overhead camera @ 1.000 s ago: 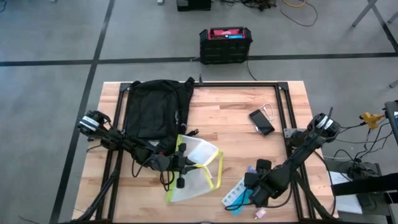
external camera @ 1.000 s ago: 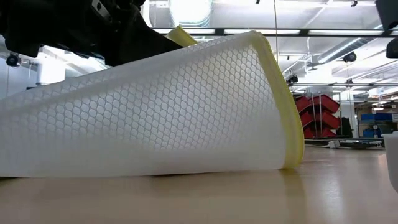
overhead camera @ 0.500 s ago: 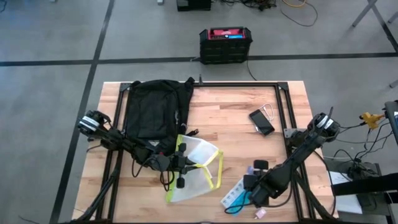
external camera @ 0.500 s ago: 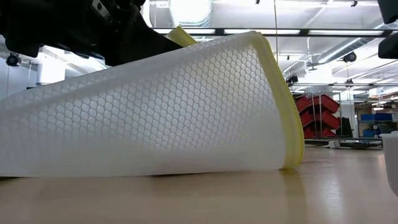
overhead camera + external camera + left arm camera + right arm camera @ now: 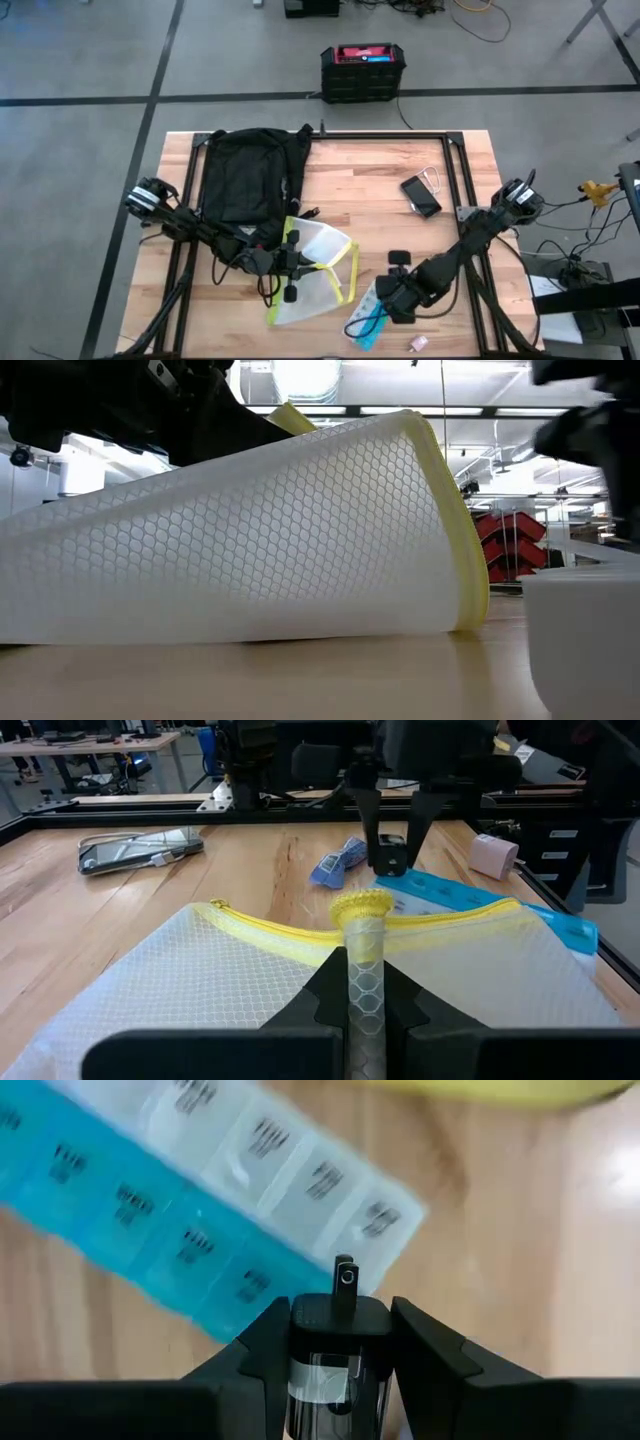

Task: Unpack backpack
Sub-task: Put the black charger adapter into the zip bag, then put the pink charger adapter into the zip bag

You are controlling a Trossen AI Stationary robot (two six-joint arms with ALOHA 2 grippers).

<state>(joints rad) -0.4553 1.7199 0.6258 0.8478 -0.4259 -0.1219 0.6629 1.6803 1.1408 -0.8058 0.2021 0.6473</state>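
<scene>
The black backpack point(image 5: 250, 175) lies flat at the table's far left. Just near of it my left gripper point(image 5: 292, 266) is shut on a white mesh pouch with a yellow zip point(image 5: 318, 272), which fills the low view point(image 5: 250, 540). My right gripper point(image 5: 393, 290) is right of the pouch, fingers pointing down, shut on a small black block point(image 5: 340, 1318). Under it lies a blue-and-white pill organizer point(image 5: 366, 316) point(image 5: 180, 1210). Whether the block touches the organizer I cannot tell. My left gripper pinches a raised fold of the mesh pouch point(image 5: 365, 990) between its two fingers, just behind the yellow zip's end point(image 5: 362, 908). The fingers come level from the table's left. The rest of the pouch rests on the table and slopes up to the hold. My right gripper pinches the small black block point(image 5: 389, 855) by two opposite sides, between its two fingers point(image 5: 262, 1348). The fingers come from above, pointing down. A short metal tab point(image 5: 344, 1276) on the block sticks out past the fingertips, toward the organizer.
A phone point(image 5: 421, 195) with a thin white loop point(image 5: 433, 178) lies at the far right. A blue packet point(image 5: 336, 866) lies beside the organizer and a small pink thing point(image 5: 418, 343) at the near edge. A black-and-red box point(image 5: 363, 72) stands on the floor beyond the table.
My right gripper has moved toward the table's left, still at the organizer's far right end. The pill organizer has slid a little toward the left and now shows large at the low view's right. My left gripper and the pouch have kept still.
</scene>
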